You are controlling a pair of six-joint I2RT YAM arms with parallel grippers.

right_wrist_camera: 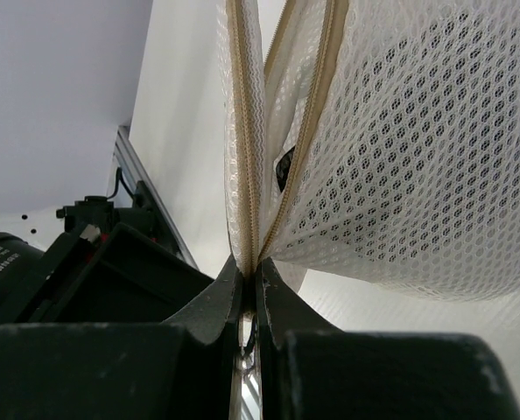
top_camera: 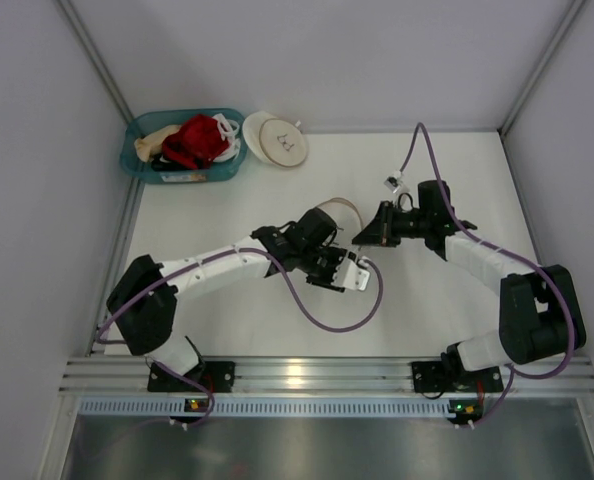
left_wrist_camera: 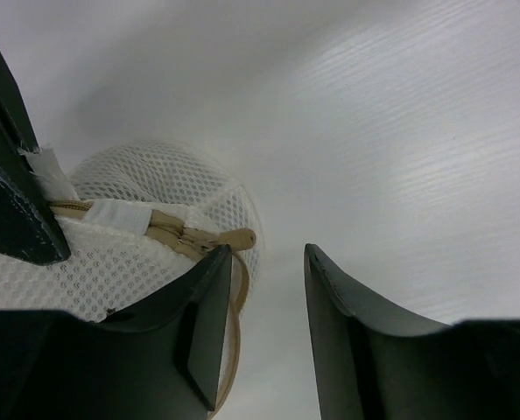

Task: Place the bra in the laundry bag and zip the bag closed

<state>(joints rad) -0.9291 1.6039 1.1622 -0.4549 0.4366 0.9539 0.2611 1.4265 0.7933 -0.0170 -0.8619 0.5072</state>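
The laundry bag (right_wrist_camera: 418, 149) is of white open mesh cloth, soft and matt, with a tan woven zip tape (right_wrist_camera: 242, 131). My left fingers (left_wrist_camera: 361, 346) look like hard black plastic, matt and a little scuffed. The table (left_wrist_camera: 400, 131) is white, matt and finely grained.

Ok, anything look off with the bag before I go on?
Nothing spilled or torn. The bag has its zip gaping by the right hand, which pinches the rim; something dark shows through the gap. The left hand is open beside the pull, not on it.
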